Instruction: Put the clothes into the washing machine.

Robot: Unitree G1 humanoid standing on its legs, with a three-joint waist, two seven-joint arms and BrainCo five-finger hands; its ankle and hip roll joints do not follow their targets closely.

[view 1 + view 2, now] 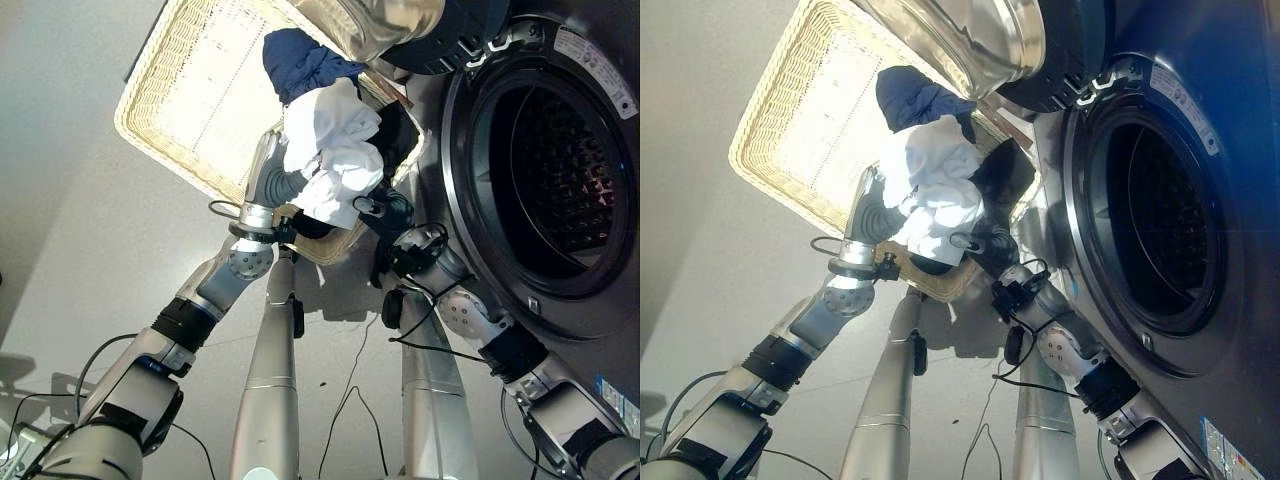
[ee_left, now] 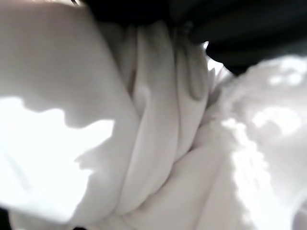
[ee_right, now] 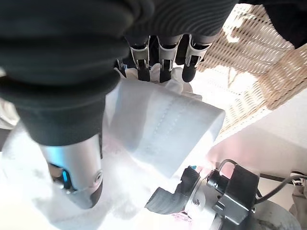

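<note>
The front-loading washing machine [image 1: 560, 170] takes up the robot's right side, its round door opening [image 1: 545, 180] gaping and the perforated drum dark inside; its glass door [image 1: 385, 25] is swung open above the basket; to the left of the machine and just beside it stands a pale wicker laundry basket [image 1: 180, 95], its near corner beside the machine's front; over that near corner a bundle of clothes is held up between both hands, a white garment [image 1: 330, 155] bunched in the middle with a navy garment [image 1: 305, 60] hanging out past it on the far side; the left hand [image 1: 268, 180] presses against the bundle's left flank, and its fingers are buried in white cloth, so I cannot tell whether they are curled or straight; the right hand [image 3: 163, 60] is on the bundle's right and lower side, and in its own wrist view the fingers are spread against the white fabric with the thumb [image 3: 76, 177] lying on it, which is not yet a grasp on the cloth; the relation that matters: the door opening lies to the right of the bundle, on the right arm's side, so the right hand is the nearer one to lead; the bundle's long axis runs from the navy end down to the white end, roughly parallel to the machine's front, so my judgement is that it needs carrying sideways and turning end-on to pass the rim
</note>
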